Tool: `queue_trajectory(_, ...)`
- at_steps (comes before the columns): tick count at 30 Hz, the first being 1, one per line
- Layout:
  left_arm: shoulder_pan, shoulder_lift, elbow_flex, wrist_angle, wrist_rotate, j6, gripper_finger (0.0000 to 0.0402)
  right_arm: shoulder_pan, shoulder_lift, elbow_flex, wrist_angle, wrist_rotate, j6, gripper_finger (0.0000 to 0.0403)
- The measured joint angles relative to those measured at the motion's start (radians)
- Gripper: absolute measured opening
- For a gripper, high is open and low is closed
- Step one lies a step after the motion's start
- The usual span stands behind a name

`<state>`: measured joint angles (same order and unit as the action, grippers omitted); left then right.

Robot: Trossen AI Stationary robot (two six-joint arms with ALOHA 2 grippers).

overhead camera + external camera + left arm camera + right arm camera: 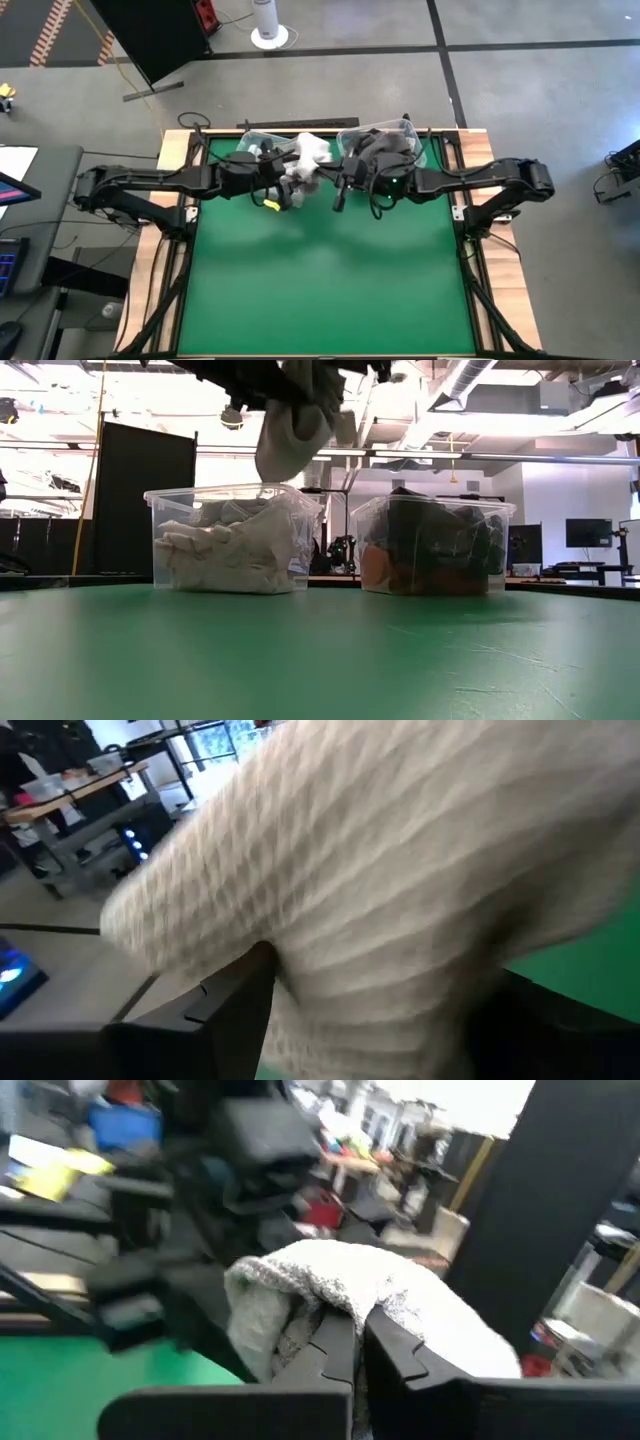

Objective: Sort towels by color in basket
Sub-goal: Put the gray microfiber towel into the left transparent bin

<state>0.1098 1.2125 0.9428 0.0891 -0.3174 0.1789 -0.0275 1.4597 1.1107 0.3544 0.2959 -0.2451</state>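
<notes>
A light grey towel was seen hanging in the air above the left clear bin, at about twelve o'clock on the green table. That bin was filled with pale towels; the right clear bin, at its three o'clock, was filled with dark towels, with what seemed an orange one low at its front. The left gripper was held over the left bin, its fingers spread wide with the towel draped between them. The right gripper was held just beside it, its fingers pressed together against the same towel's edge.
</notes>
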Motion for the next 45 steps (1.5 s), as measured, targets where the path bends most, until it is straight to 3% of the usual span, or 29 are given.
queue_trajectory(3,0.004,0.001,0.000,-0.004,-0.026,0.003,0.0252,0.016,-0.003,0.000,0.015,-0.009,0.000,0.0028)
queue_trajectory(6,0.004,0.000,0.000,-0.003,-0.064,0.034,0.0207,0.024,-0.004,0.000,0.018,-0.010,0.001,0.0030)
queue_trajectory(11,0.004,-0.002,0.000,-0.030,-0.161,0.108,0.0054,0.037,-0.005,0.000,-0.005,-0.009,-0.020,0.0061)
queue_trajectory(13,0.006,-0.013,0.000,-0.053,-0.205,0.117,0.0017,0.047,-0.020,0.000,-0.066,-0.001,-0.033,0.0082)
queue_trajectory(20,0.095,-0.110,0.000,-0.293,-0.231,0.045,0.0006,0.066,-0.135,0.000,-0.357,0.179,0.088,0.0161)
queue_trajectory(25,0.215,-0.113,-0.001,-0.476,-0.205,-0.075,0.0005,0.068,-0.217,0.000,-0.520,0.184,0.240,0.0194)
queue_trajectory(35,0.345,0.051,0.000,-0.496,0.042,-0.210,0.0004,0.138,-0.228,-0.001,-0.675,0.183,0.391,0.0196)
queue_trajectory(45,0.359,0.287,0.001,-0.454,0.120,-0.418,0.0013,0.190,-0.230,-0.024,-0.904,0.205,0.580,0.0183)
